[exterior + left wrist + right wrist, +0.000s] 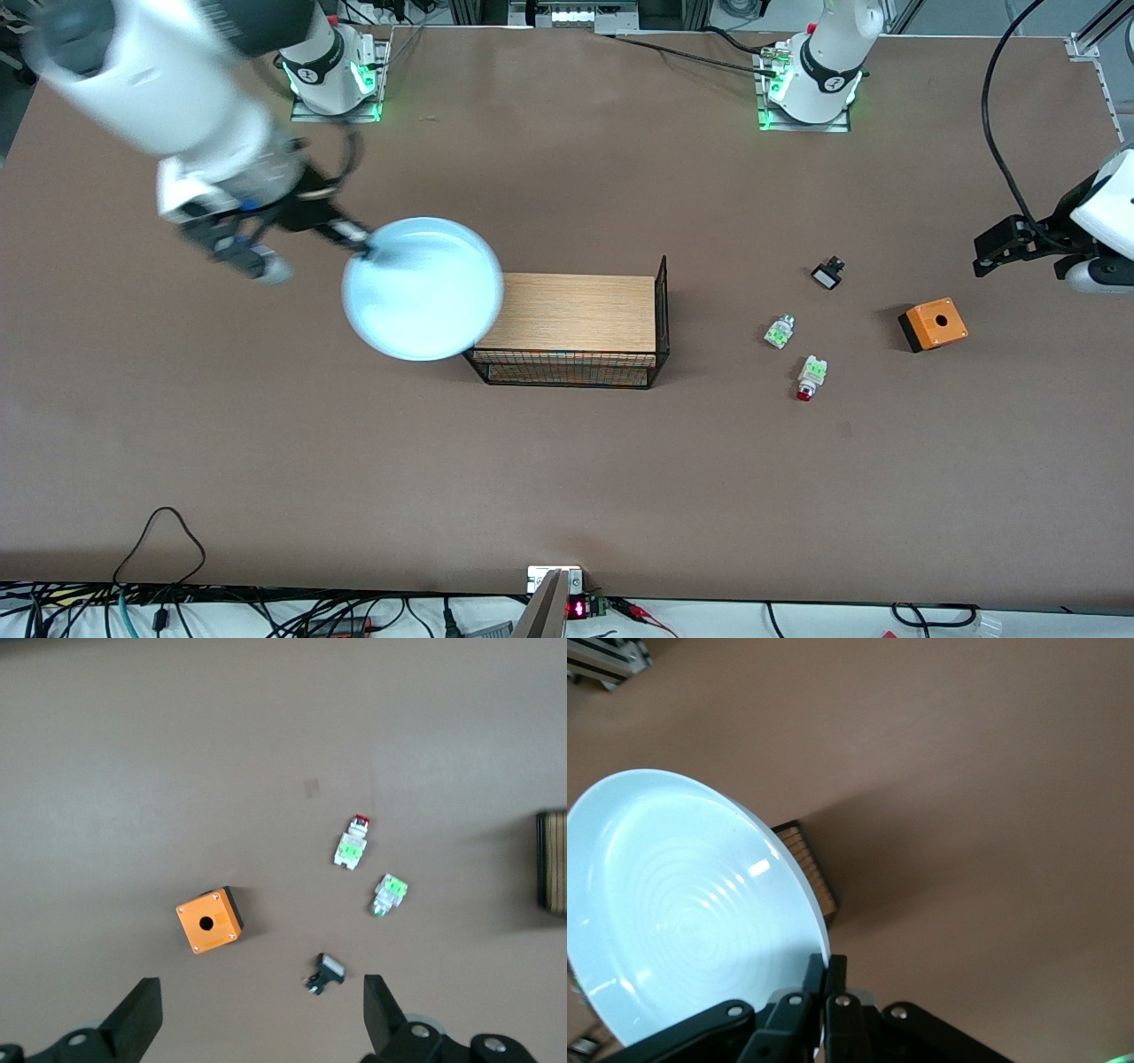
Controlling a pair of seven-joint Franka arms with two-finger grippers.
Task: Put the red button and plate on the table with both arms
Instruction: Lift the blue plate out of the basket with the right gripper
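The right pincer (365,244) is gripping the rim of the plate (423,289) in the air over the counter (266,425) beside the wire rack (574,330). The red button (810,376) is lying on the counter, the left pincer (997,248) waiting over the counter's edge

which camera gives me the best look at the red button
The left wrist view: the red button lies unobstructed on the table, its red cap and green-and-white body distinct. The front view shows it too, smaller, nearer the camera than the green-white piece. The right wrist view does not show it.
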